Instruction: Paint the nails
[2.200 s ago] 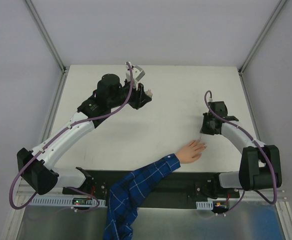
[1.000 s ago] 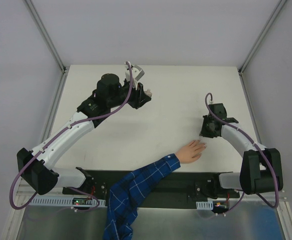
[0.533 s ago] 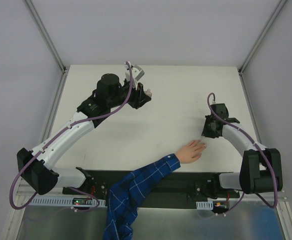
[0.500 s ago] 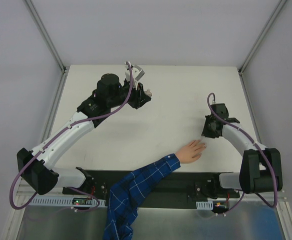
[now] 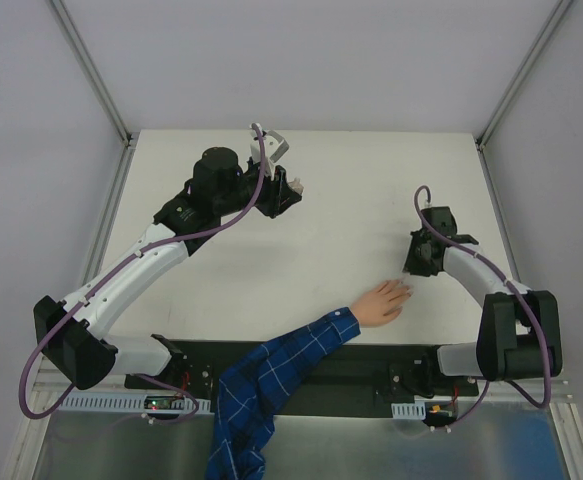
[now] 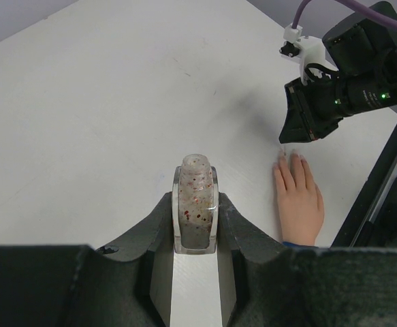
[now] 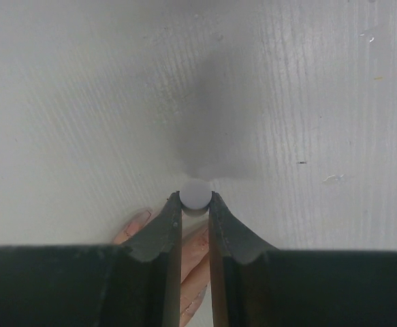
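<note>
A pale hand (image 5: 381, 303) in a blue plaid sleeve (image 5: 291, 368) lies flat on the white table, fingers pointing right. My right gripper (image 5: 412, 268) hovers over the fingertips, shut on a small white round brush cap (image 7: 195, 193). Under it in the right wrist view lie fingers of the hand (image 7: 197, 253); one of the nails (image 7: 137, 220) shows a faint reddish outline. My left gripper (image 5: 293, 186) is far back left, shut on a clear glitter polish bottle (image 6: 196, 204) with red specks. The left wrist view also shows the hand (image 6: 299, 199) and the right gripper (image 6: 308, 121).
The white table (image 5: 351, 190) has a metal frame rail (image 5: 106, 215) along its left side and one (image 5: 499, 215) along its right. The black base plate (image 5: 371, 365) of the arms lies at the near edge, under the sleeve.
The right wrist has shifted slightly to the right above the fingertips. The left arm, the bottle and the hand have not moved.
</note>
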